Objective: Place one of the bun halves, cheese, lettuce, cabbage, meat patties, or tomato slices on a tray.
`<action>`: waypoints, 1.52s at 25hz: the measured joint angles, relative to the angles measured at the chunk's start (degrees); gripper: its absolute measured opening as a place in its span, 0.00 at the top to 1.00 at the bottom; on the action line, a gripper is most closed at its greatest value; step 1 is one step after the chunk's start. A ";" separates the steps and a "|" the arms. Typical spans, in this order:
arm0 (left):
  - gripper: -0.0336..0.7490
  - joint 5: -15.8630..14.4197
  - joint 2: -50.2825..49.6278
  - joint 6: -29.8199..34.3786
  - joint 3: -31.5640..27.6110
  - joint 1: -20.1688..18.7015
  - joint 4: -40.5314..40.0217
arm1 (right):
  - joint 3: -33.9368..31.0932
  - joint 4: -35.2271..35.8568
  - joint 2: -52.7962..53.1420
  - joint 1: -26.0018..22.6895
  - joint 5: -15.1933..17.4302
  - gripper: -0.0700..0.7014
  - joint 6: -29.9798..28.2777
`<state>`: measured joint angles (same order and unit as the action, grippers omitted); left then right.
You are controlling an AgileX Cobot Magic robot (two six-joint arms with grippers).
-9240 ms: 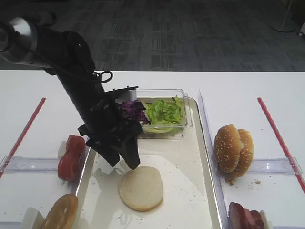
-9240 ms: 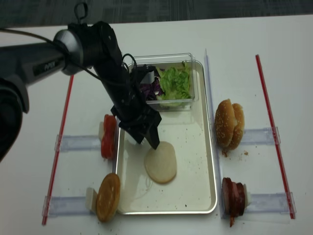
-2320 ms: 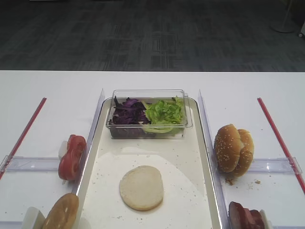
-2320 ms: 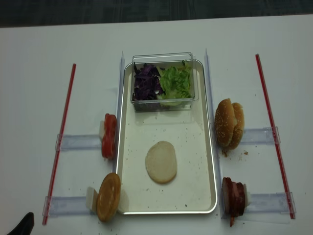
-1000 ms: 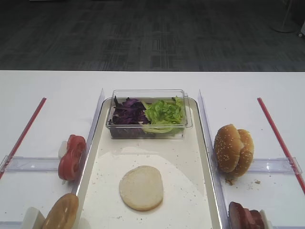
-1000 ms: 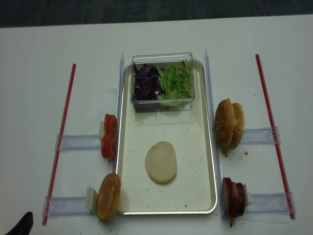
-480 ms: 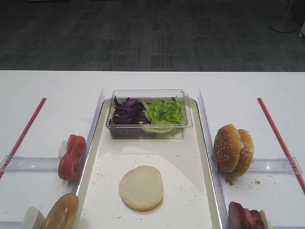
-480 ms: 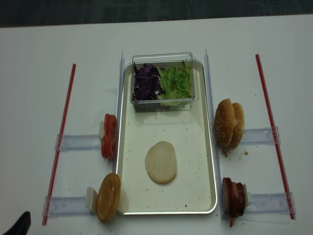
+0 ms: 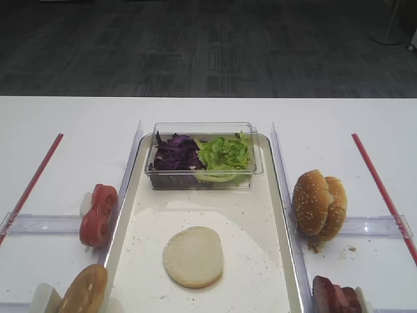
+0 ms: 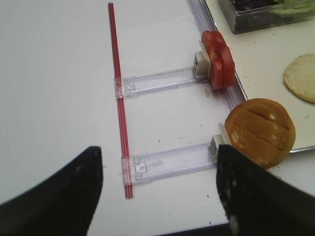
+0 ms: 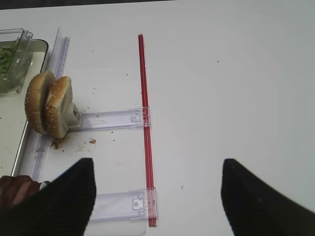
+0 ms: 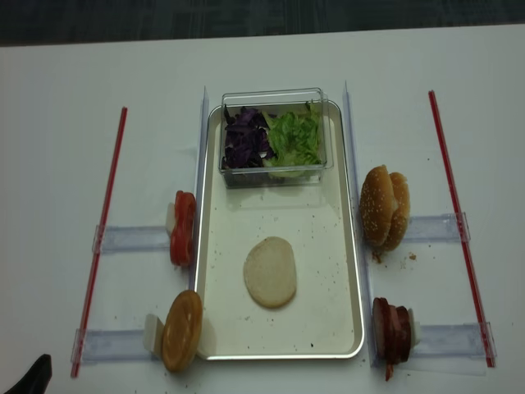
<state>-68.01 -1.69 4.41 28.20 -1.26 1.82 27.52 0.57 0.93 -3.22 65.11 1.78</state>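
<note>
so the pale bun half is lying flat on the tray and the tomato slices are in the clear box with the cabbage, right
Not quite. The pale bun half does lie flat on the tray, but the clear box holds lettuce beside the cabbage. The tomato slices stand outside the tray's left edge, as the exterior high realsense view shows.

Open tray (image 12: pixel 328 279) floor surrounds bun half (image 12: pixel 269 272); clear box (image 12: pixel 275 135) blocks the far end.

Two high views face the counter (image 9: pixel 195 111), one slanted, one near plumb; both share the tray (image 12: pixel 338 271); wrist views look down either side.
</note>
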 joint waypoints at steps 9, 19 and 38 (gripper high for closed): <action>0.38 0.00 0.00 -0.34 0.00 0.00 0.00 | 0.00 0.00 0.00 0.00 0.00 0.19 0.00; 0.29 0.00 0.00 -0.45 0.00 0.00 0.00 | 0.00 0.00 0.00 0.00 0.00 0.19 0.00; 0.19 0.00 0.00 -1.30 0.00 0.00 -0.13 | 0.00 0.00 0.00 0.00 0.00 0.19 0.00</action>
<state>-68.01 -1.69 3.11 28.20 -1.26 1.69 27.52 0.57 0.93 -3.22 65.11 1.78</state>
